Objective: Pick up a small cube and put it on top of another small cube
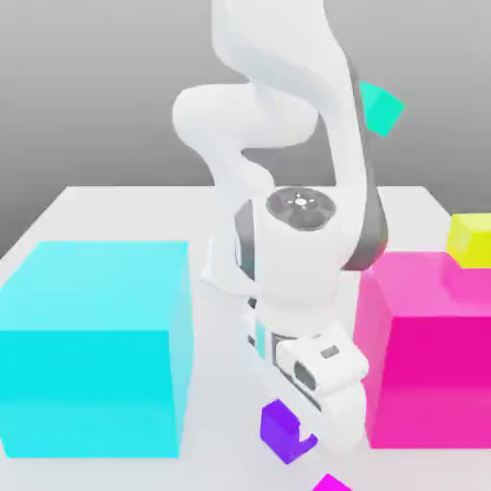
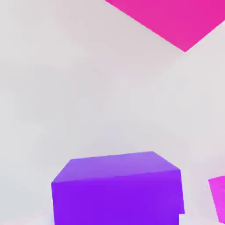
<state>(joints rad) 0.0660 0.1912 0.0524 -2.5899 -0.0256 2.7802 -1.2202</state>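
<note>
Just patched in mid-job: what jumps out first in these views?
The white arm fills the centre, bent low with the small purple cube held in its gripper. A big cyan block sits at the exterior view's left, a big pink block at its right, a small yellow cube on top.

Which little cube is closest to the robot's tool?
The small purple cube, held in the tool. The small teal cube and small yellow cube are much farther away.
</note>
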